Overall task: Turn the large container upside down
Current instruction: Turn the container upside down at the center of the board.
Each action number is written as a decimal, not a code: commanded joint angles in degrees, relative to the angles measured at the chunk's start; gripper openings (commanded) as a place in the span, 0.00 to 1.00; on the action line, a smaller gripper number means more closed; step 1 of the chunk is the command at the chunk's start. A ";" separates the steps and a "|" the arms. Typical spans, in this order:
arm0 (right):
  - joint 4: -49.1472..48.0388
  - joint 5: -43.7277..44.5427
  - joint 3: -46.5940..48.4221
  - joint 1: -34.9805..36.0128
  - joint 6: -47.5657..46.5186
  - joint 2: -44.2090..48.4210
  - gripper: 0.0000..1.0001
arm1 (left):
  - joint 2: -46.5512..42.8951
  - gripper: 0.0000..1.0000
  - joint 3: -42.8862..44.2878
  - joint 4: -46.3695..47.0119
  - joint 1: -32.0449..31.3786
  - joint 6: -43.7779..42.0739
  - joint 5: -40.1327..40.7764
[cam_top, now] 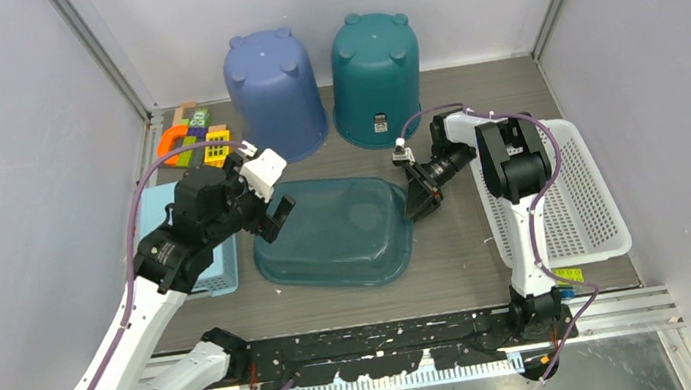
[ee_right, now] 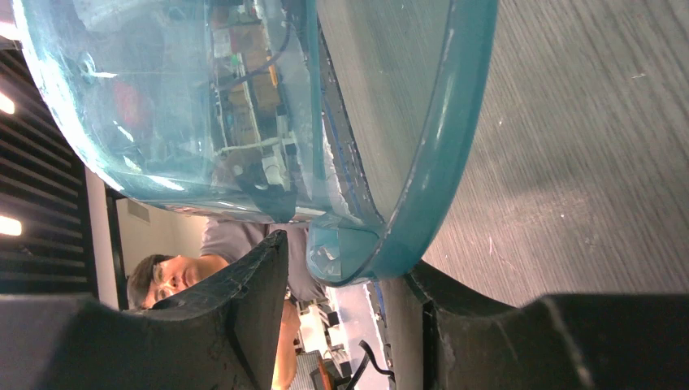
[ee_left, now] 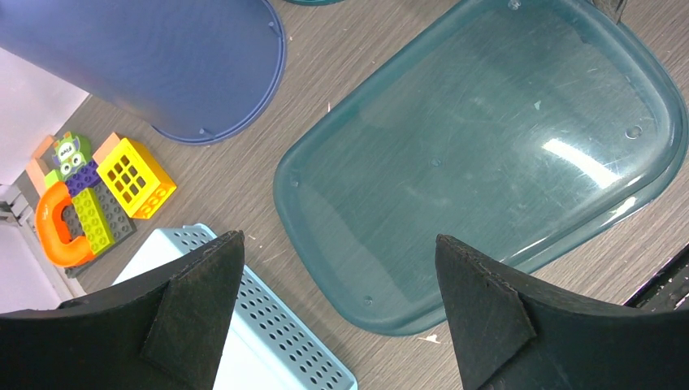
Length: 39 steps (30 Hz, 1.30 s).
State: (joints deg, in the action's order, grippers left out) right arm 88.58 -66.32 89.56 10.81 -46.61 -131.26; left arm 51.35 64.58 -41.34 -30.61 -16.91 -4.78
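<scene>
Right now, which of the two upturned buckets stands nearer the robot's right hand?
The teal bucket: it stands just behind the right hand, whereas the blue bucket sits further left.

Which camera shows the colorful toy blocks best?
The left wrist view: the toy blocks are close and unblocked. The top view shows them small and far. The right wrist view misses them.

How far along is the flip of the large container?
Done: the large container lies base-up on the table. In hand: the right hand straddles its rim, jaws apart with a gap on one side; the left hand hovers open above it. Left: probably only pulling both hands clear.
</scene>
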 commanded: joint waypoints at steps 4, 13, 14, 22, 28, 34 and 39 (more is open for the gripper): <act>11.09 -1.41 1.72 -0.17 -1.40 3.24 0.53 | -0.72 0.88 0.02 2.90 0.35 0.29 -1.02; 3.18 1.78 1.03 -0.53 7.72 6.68 0.55 | 0.04 0.88 0.33 2.86 0.61 0.51 -1.46; 0.78 2.63 0.38 -0.58 10.10 7.38 0.54 | 0.05 0.88 0.39 2.88 0.76 0.55 -1.58; -11.68 8.37 -2.49 -0.85 22.68 10.24 0.54 | 0.15 0.88 0.38 2.85 0.90 0.62 -1.98; -16.07 12.30 -3.65 -0.98 26.52 11.74 0.54 | 0.21 0.88 0.36 2.87 0.91 0.65 -1.99; -25.13 19.23 -7.27 -0.59 30.99 18.14 0.53 | 0.43 0.88 0.22 2.72 0.91 0.18 -2.76; -31.02 24.49 -10.03 1.22 32.52 22.77 0.52 | 0.79 0.89 0.11 2.27 0.91 -0.41 -3.87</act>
State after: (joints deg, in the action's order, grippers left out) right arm 64.58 -47.31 81.25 10.46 -16.84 -113.99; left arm 52.05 64.58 -40.97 -29.91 -16.91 -6.74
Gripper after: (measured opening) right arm 0.525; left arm 0.885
